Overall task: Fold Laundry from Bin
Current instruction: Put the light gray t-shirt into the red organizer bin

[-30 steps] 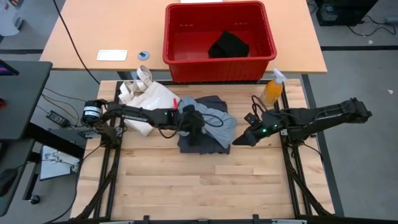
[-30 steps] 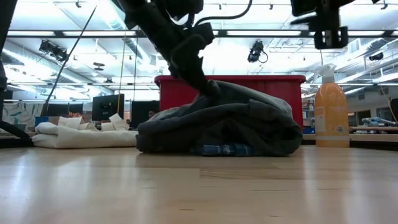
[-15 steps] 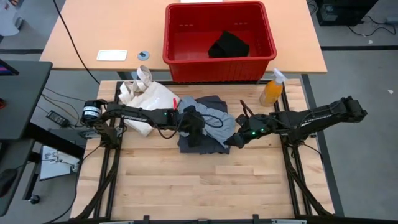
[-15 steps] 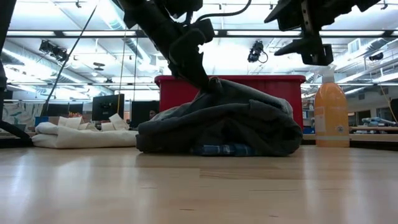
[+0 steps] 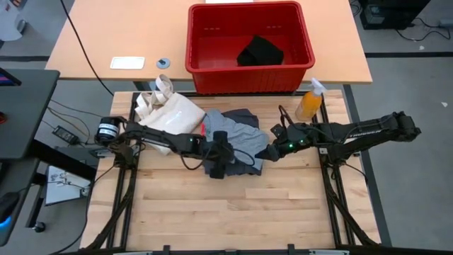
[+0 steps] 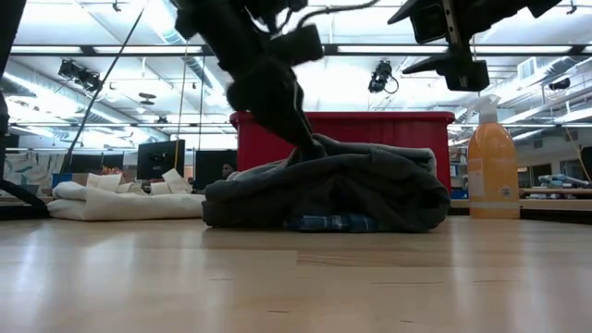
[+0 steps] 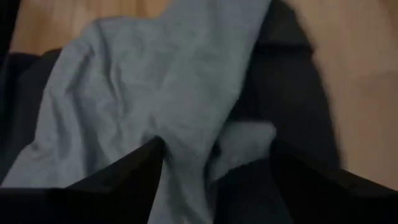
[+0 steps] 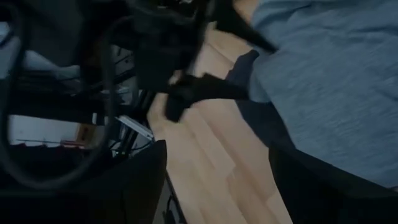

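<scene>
A soft heap of laundry (image 5: 237, 142) lies on the wooden worktable (image 5: 233, 205): a light grey piece (image 5: 244, 134) draped over a dark charcoal-grey piece (image 5: 226, 164), with a strip of blue-and-white plaid shirt (image 6: 338, 222) peeking out underneath in the low view. The left gripper (image 5: 218, 167) sits directly on the near edge of the heap, its fingers spread apart with grey cloth lying between them and nothing pinched. The right gripper (image 5: 267, 154) hangs at the heap's right edge, just beside the light grey fabric, its fingers also parted and empty. Beyond both grippers, on the adjoining table, stands the red bin (image 5: 250, 44) with a black piece (image 5: 260, 52) in it. An orange spray bottle (image 5: 310, 100) stands close behind the right arm, and a cream tote bag (image 5: 166, 113) lies beside the left arm. The main risk appears to be that a gripper closing here would catch more than one layer, since the garments overlap, so lifting would drag the whole pile rather than one piece. The left fingers may also snag loose cloth as they rise and undo any fold already made. A wide swing of the right arm could knock over the bottle.
</scene>
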Robot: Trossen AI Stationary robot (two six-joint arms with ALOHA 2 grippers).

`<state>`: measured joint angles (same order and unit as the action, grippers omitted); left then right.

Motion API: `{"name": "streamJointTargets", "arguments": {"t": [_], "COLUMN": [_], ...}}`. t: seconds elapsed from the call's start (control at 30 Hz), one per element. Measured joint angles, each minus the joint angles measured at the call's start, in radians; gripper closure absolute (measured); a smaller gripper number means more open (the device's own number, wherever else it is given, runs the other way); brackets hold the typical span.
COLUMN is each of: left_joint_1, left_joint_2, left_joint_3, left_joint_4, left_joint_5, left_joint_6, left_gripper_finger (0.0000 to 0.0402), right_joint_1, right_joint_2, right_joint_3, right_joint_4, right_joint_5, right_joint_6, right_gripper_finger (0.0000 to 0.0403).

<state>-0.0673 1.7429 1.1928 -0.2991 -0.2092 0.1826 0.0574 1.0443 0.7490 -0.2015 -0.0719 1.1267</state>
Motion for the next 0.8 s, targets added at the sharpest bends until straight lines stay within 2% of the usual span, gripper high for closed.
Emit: {"name": "streamJointTargets", "arguments": {"t": [0.17,0.27,0.53,0.63,0.8], "left_joint_1": [0.000,0.006,0.026,0.023,0.042], "left_joint_2": [0.022,0.039,0.105,0.125,0.126], "left_joint_3": [0.000,0.002,0.001,0.001,0.000], "left_joint_4": [0.078,0.144,0.146,0.196,0.250], "left_joint_5": [-0.111,-0.114,-0.106,-0.142,-0.160], "left_joint_6": [0.021,0.033,0.065,0.068,0.083], "left_gripper_finger": [0.0103,0.0102,0.0102,0.0104,0.0124], "right_joint_1": [0.002,0.006,0.007,0.012,0.024], "right_joint_2": [0.000,0.000,0.000,0.000,0.001], "right_joint_3": [0.000,0.000,-0.001,-0.001,-0.001], "right_joint_4": [0.007,0.007,0.014,0.018,0.029], "right_joint_5": [-0.023,-0.026,-0.027,-0.029,-0.029], "right_joint_6": [0.009,0.023,0.028,0.034,0.050], "right_gripper_finger": [0.0115,0.0115,0.0115,0.0115,0.0115]}}
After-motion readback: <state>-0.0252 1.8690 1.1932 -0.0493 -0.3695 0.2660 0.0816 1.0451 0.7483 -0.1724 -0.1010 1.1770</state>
